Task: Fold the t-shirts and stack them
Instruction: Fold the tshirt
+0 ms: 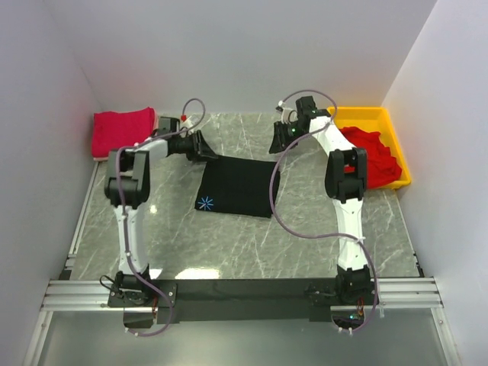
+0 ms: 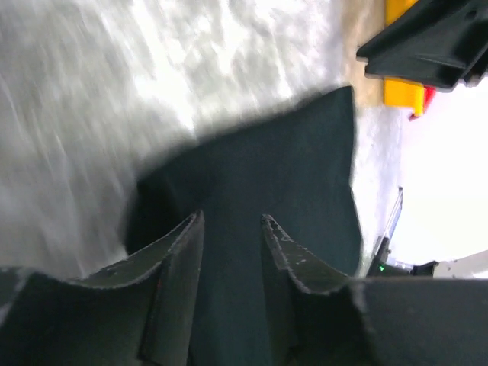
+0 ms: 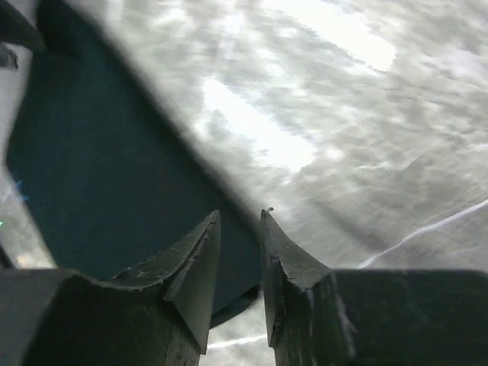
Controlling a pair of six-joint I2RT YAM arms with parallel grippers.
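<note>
A black t-shirt (image 1: 236, 187) lies folded into a rectangle in the middle of the marble table, with a small blue star print at its near left corner. My left gripper (image 1: 207, 149) hovers at its far left corner, and my right gripper (image 1: 276, 142) is at its far right corner. In the left wrist view the gripper (image 2: 232, 216) stands open over the black t-shirt (image 2: 290, 168), nothing pinched. In the right wrist view the gripper (image 3: 240, 213) is open above the black t-shirt's edge (image 3: 91, 168). A folded red t-shirt (image 1: 120, 131) rests at the far left.
A yellow tray (image 1: 366, 114) at the far right holds crumpled red t-shirts (image 1: 374, 156); the tray (image 2: 402, 91) also shows in the left wrist view. White walls close in the table on three sides. Cables loop from both arms over the table.
</note>
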